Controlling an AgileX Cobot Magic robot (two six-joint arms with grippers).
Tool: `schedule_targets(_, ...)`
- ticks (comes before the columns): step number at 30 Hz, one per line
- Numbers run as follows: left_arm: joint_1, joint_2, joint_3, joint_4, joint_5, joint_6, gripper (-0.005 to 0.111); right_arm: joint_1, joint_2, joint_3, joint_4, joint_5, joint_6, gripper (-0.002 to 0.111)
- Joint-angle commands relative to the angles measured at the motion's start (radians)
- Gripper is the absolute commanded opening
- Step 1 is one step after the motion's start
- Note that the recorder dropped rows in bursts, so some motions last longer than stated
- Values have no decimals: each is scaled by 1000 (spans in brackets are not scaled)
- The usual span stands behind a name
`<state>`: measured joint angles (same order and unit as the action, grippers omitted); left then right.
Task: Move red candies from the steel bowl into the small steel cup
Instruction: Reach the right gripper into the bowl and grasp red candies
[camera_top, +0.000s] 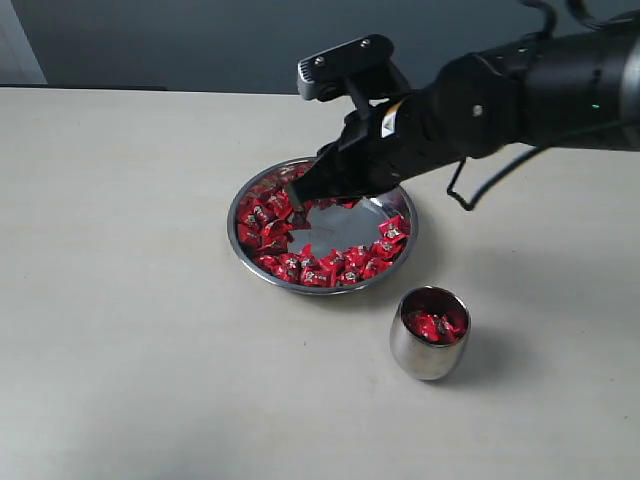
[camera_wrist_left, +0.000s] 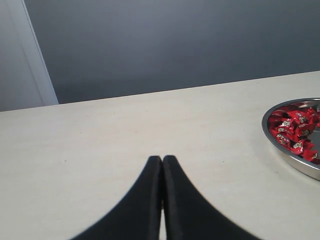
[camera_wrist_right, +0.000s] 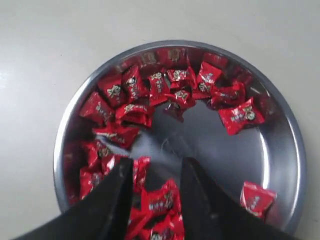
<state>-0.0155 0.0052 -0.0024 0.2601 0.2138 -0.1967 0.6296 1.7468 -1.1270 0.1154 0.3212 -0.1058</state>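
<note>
The steel bowl (camera_top: 345, 226) sits mid-table, with red candies (camera_top: 262, 226) ringing its bare bottom. My right gripper (camera_top: 296, 196) is still well above the bowl. In the right wrist view the right gripper (camera_wrist_right: 156, 167) is open, its fingers held above a red candy (camera_wrist_right: 161, 199) that lies in the bowl (camera_wrist_right: 220, 150) among other candies (camera_wrist_right: 160, 82). The small steel cup (camera_top: 427, 357) stands upright in front of the bowl to the right and holds a few red candies (camera_top: 436, 326). My left gripper (camera_wrist_left: 162, 159) is shut and empty over the table, left of the bowl (camera_wrist_left: 290, 159).
The pale tabletop (camera_top: 130, 300) runs back to a dark wall (camera_top: 200, 40). The right arm (camera_top: 540, 90) stretches in from the upper right, above the bowl's far side. The cup stands close to the bowl's front rim.
</note>
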Motion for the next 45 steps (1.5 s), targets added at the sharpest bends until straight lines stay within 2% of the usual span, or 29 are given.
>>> schedule_targets(1, -6, -5, 2, -4, -6, -4, 0, -2, 136, -147, -33, -2, -16, 33)
schedule_targets(12, -6, -5, 2, -4, -6, -4, 0, -2, 430, -468, -140, 145, -2, 33)
schedule_targets(15, -6, -5, 2, -4, -6, -4, 0, -2, 455, -504, -140, 257, 33, 33)
schedule_targets(17, -6, -5, 2, -4, -6, -4, 0, -2, 457, -517, -140, 383, 46, 33)
schedule_targets(18, -6, -5, 2, -4, -6, -4, 0, -2, 457, -527, -140, 505, 51, 33)
schedule_targets(23, -6, -5, 2, -4, -6, -4, 0, -2, 457, -527, -126, 673, 53, 33)
schedule_targets(27, -6, -5, 2, -4, -6, -4, 0, -2, 457, -527, -76, 665, 49, 33)
schedule_targets(31, -6, -5, 2, -4, -6, -4, 0, -2, 468, -527, 15, 655, -61, 33)
schedule_targets(45, -6, -5, 2, -4, -6, -4, 0, -2, 474, -527, 0, 638, -170, 33)
